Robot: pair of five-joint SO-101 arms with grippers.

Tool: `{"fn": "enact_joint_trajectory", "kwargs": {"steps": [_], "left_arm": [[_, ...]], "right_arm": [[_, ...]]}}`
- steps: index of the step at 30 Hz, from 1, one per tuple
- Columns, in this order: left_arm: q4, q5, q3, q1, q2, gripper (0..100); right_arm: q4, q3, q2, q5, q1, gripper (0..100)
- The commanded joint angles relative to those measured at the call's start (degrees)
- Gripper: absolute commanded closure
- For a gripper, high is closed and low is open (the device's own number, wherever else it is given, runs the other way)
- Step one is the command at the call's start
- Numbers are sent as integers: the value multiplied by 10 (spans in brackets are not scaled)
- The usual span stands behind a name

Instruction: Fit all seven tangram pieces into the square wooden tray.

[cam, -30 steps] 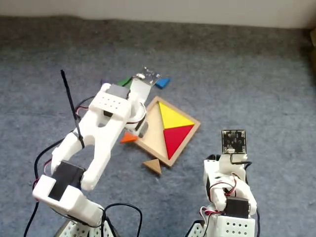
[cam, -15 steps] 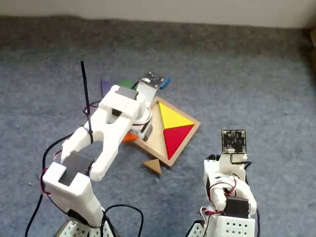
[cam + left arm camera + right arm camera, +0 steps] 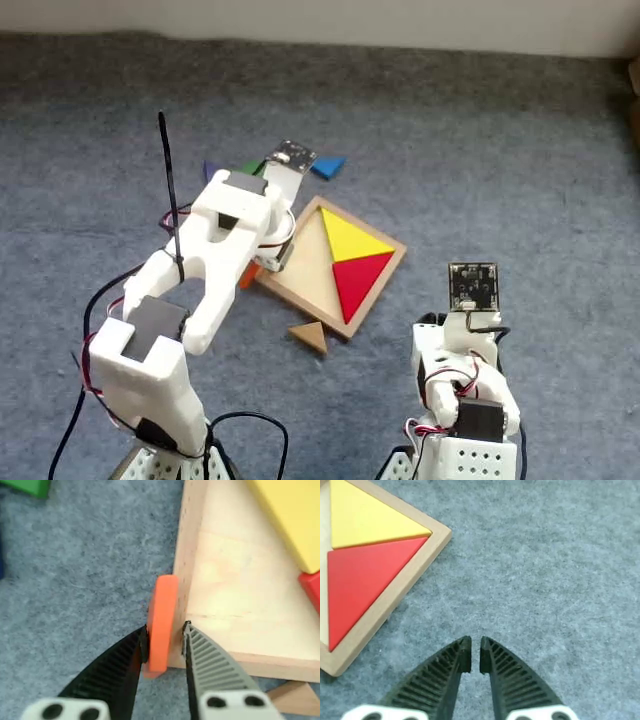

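My left gripper point(image 3: 165, 635) is closing on the orange piece point(image 3: 164, 610), which stands on edge against the outer rim of the square wooden tray point(image 3: 187, 555). In the high view the orange piece point(image 3: 246, 276) peeks out beside the left arm point(image 3: 215, 250) at the tray's point(image 3: 378, 281) left side. A yellow triangle point(image 3: 350, 238) and a red triangle point(image 3: 356, 276) lie inside the tray. My right gripper point(image 3: 475, 652) is shut with nothing in it, over the carpet off the tray's corner point(image 3: 390, 605).
A wood-coloured triangle point(image 3: 310, 336) lies on the carpet just in front of the tray. Blue point(image 3: 328, 167), green point(image 3: 252, 167) and purple point(image 3: 210, 170) pieces lie behind it. The right arm point(image 3: 465, 350) stands to the tray's right, on grey carpet.
The left arm has come down a little and its gripper has begun closing on the orange piece. The right arm has not moved.
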Motion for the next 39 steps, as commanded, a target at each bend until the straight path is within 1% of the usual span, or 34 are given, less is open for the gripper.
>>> {"fn": "enact_joint_trajectory", "kwargs": {"steps": [1,6,12,16,19,24,27,32,39], "left_arm": [[-6,5,-10,23,-7,892],[-3,5,-33,12,-29,938],[4,5,-32,13,-92,937],[10,-4,-31,15,-109,937],[6,-23,-11,15,-88,936],[-18,-23,4,12,-27,933],[-18,-23,-1,13,0,931],[-14,-18,-22,7,3,859],[-9,-18,-25,1,2,856]], "right_arm": [[-11,81,-5,-1,7,954],[-11,81,-5,-1,7,954],[-11,81,-5,-1,7,954],[-11,81,-5,-1,7,954],[-11,81,-5,-1,7,954],[-11,81,-5,-1,7,954],[-11,81,-5,-1,7,954],[-11,81,-5,-1,7,954],[-11,81,-5,-1,7,954]]}}
